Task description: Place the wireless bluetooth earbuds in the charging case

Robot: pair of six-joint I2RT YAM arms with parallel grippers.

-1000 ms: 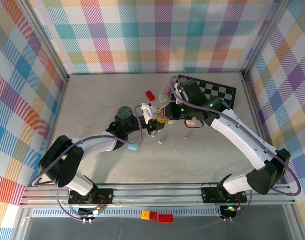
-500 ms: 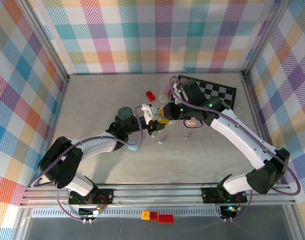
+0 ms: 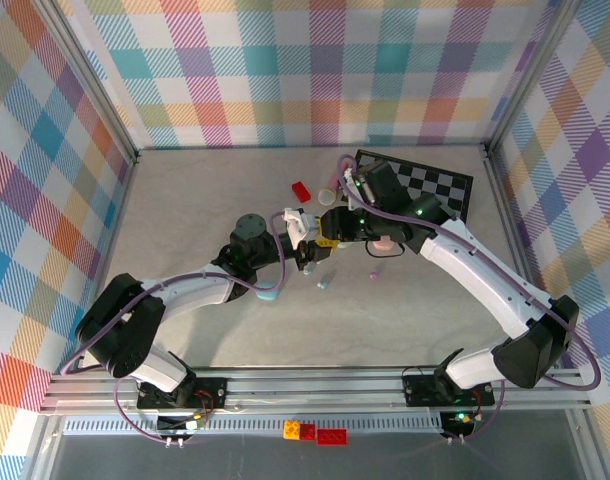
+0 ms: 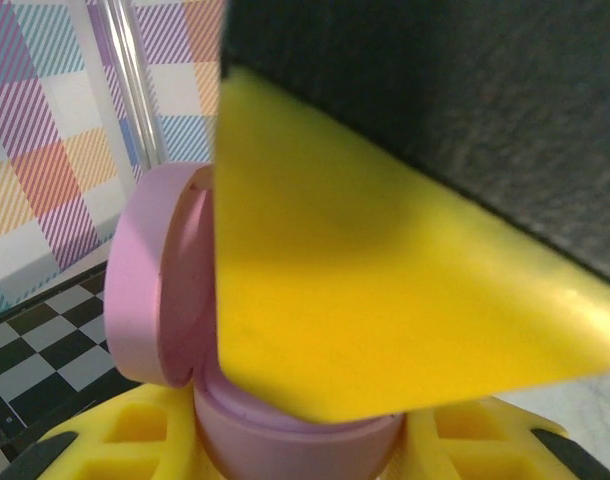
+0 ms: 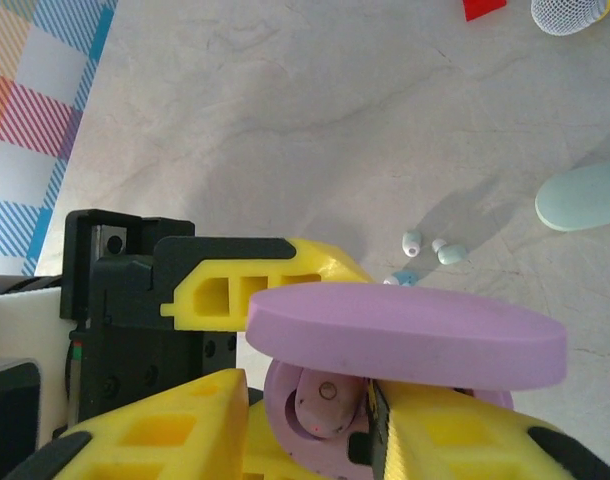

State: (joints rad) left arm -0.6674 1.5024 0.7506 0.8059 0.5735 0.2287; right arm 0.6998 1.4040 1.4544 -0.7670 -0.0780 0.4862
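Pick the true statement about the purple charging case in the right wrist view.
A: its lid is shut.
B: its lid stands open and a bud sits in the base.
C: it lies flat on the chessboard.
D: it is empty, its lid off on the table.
B: the lid of the purple charging case stands raised above the base, and an earbud sits in the base.

Overhead rear view; wrists close, share case (image 5: 405,335).

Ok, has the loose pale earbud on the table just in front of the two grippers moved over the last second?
No. The pale earbud lies in the same spot in the top view, just as far from the chessboard as before.
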